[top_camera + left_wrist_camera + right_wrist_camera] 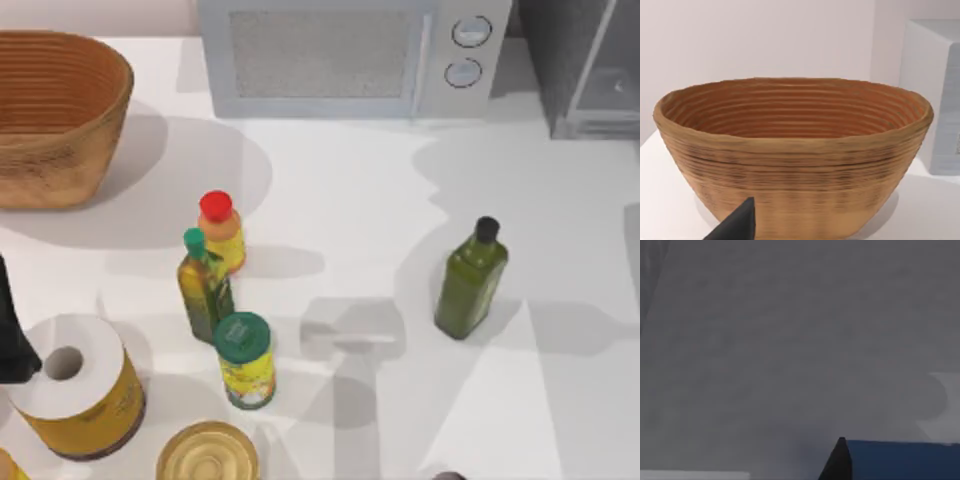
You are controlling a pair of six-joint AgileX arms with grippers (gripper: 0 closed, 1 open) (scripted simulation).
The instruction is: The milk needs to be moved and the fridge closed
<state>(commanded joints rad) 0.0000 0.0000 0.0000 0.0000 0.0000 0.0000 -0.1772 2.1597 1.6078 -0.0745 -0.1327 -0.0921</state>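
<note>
The milk [905, 460] appears as a blue carton top in the right wrist view. My right gripper [845, 465] is shut on it, one black fingertip [840, 457] pressed against its side. A flat grey wall [790, 340] stands close behind the carton. The fridge [555, 70] is the grey cabinet at the table's back right corner. Its pale-framed glass door [605, 55] stands swung out. My left arm [10, 335] is parked at the table's left edge, its gripper [737, 225] in front of the wicker basket [790, 150].
A light grey microwave [340, 55] stands at the back centre and the basket [50, 120] at the back left. Near the front left are a red-capped bottle [220, 230], a green-capped bottle [203, 285], a green-lidded can [245, 360], a paper roll [75, 390] and a tin [207, 455]. A dark green bottle [470, 280] stands right of centre.
</note>
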